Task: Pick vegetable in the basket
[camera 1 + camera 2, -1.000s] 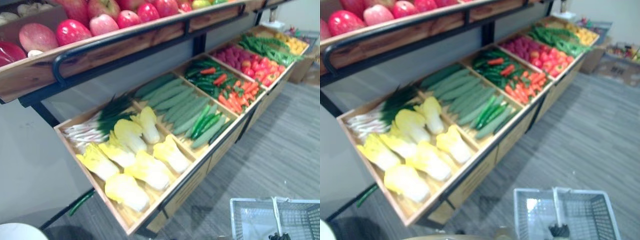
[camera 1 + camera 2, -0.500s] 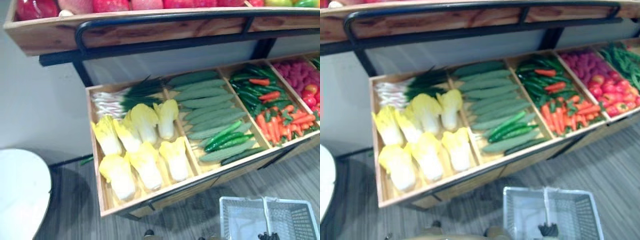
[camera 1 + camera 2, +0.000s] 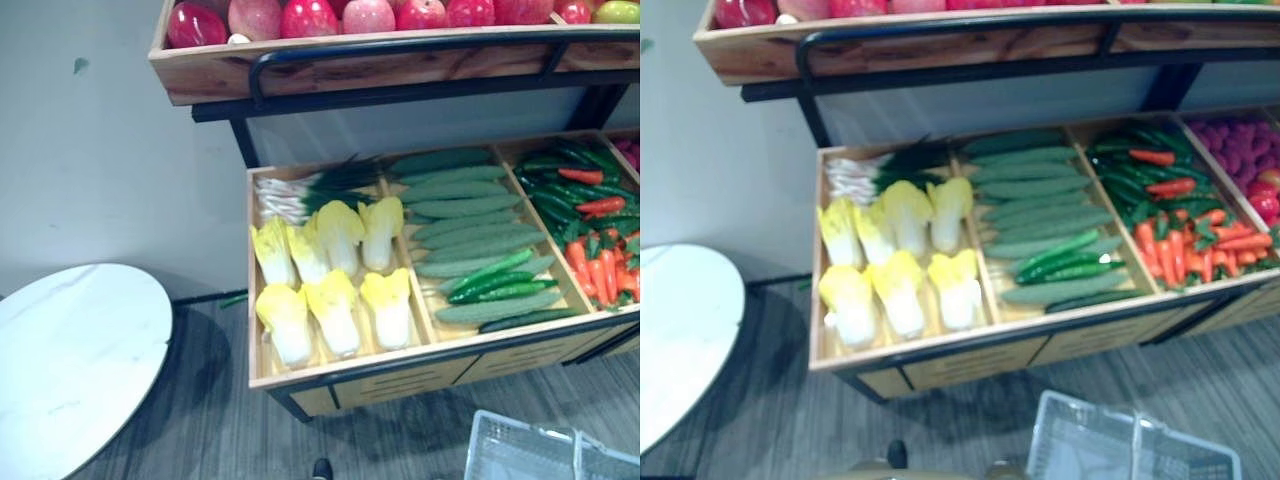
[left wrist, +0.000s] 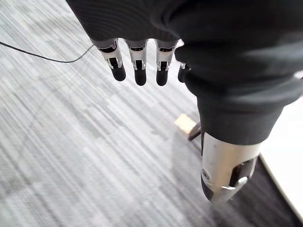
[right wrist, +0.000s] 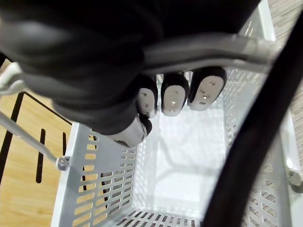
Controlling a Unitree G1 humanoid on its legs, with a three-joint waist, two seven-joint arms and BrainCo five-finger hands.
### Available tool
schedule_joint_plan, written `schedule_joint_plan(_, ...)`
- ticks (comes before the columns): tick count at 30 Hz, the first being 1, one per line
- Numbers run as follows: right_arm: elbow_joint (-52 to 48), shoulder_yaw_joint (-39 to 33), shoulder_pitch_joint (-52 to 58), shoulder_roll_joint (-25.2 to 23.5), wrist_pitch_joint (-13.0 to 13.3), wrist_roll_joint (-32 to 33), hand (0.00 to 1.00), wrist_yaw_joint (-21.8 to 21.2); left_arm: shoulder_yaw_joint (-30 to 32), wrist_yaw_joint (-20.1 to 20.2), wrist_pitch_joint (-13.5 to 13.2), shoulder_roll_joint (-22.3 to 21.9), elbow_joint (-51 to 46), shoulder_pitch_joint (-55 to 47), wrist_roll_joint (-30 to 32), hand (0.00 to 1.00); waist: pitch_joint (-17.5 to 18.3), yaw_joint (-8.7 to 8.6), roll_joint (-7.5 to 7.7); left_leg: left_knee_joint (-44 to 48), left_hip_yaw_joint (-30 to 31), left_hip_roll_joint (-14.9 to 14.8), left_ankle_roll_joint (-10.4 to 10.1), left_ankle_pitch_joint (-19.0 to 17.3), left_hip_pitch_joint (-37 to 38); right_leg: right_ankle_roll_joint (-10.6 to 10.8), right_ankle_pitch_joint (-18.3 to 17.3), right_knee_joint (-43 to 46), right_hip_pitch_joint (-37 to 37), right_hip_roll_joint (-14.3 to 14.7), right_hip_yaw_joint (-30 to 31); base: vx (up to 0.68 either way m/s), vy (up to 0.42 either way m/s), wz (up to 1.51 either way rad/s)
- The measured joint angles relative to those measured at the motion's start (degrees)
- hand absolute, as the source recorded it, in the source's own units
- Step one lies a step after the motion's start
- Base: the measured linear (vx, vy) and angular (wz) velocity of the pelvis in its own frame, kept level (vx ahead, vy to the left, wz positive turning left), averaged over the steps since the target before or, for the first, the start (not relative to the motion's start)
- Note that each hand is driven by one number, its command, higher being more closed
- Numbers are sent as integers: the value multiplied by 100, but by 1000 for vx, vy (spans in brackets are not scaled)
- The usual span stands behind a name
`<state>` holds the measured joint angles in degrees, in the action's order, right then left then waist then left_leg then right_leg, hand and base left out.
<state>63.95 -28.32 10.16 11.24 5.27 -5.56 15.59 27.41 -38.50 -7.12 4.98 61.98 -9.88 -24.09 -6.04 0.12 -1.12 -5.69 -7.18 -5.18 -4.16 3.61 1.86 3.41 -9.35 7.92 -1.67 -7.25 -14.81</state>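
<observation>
The left hand (image 4: 203, 56) wears a dark cover with fine ribs running across it, wrapped over the back of the hand and the wrist. Past the cover's edge its fingers (image 4: 138, 59) are silver with black slots and rounded, glossy dark tips. The thumb (image 4: 226, 172), set apart beside the palm, is a smooth silver shell with a dark cut-out and a dark tip. The right hand (image 5: 85, 52) has the same dark ribbed cover. Its fingertips (image 5: 172, 97) show pale oval pads rimmed in black, each with a small dot, and its thumb (image 5: 130, 135) beside them is silver.
</observation>
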Motion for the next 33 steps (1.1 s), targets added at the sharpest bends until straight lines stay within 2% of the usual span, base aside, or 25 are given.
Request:
schedule_joint_plan(1,0,0,2,-13,-8,6,100,18,-7,-62,-130,11,-91,51,-1,0,-1,-23,3,-1,15,14,9,8,-2,8,4,2,-15,-20,-32,101,59,27)
schedule_joint_plan(2,-3,18,37,-63,-25,80,100,49,-74,-244,-457,15,-483,141,23,0,0,-15,21,-1,22,33,53,39,24,30,18,-15,-61,-34,-46,51,25,12)
schedule_joint_plan(5,-44,189,71,-109,-88,149,100,77,-422,-604,-843,23,-1334,202,358,0,12,-7,43,-10,69,47,57,41,14,33,21,-50,-70,-28,-61,40,6,3)
schedule_joint_plan(9,-172,435,86,-120,-102,191,100,160,-910,-1071,-1155,-3,-2241,322,954,0,15,-20,46,-13,137,53,61,44,-51,33,20,-82,-63,8,-117,40,-10,8)
schedule_joint_plan(12,-265,641,85,-126,-108,190,100,175,-1197,-1124,-1434,-10,-2651,351,1087,0,18,-19,59,-16,139,53,61,44,-66,39,26,-83,-70,48,-119,62,-9,1)
schedule_joint_plan(17,-286,751,52,-172,-107,188,100,180,-1802,-494,-1491,-5,-2902,352,1041,0,17,-16,83,-20,116,-31,47,34,-62,60,44,-116,-81,137,-100,44,-24,-1)
schedule_joint_plan(19,-285,795,27,-173,-107,183,100,179,-2000,-361,-1489,-3,-2980,358,891,0,19,-30,86,-20,62,-68,33,25,-49,52,53,-125,-80,174,-65,27,-26,-9)
schedule_joint_plan(27,-285,916,-13,-225,-96,177,100,168,-2669,-286,-1469,52,-3105,594,878,0,26,-142,109,-21,-196,-195,-42,-28,119,23,138,-228,-157,308,177,13,-11,-17)
schedule_joint_plan(33,-285,915,29,-290,-84,187,100,181,-3178,37,-1337,167,-3443,811,861,0,30,-172,113,-21,-322,-243,-64,-45,128,-12,191,-322,-135,355,282,0,2,-10)
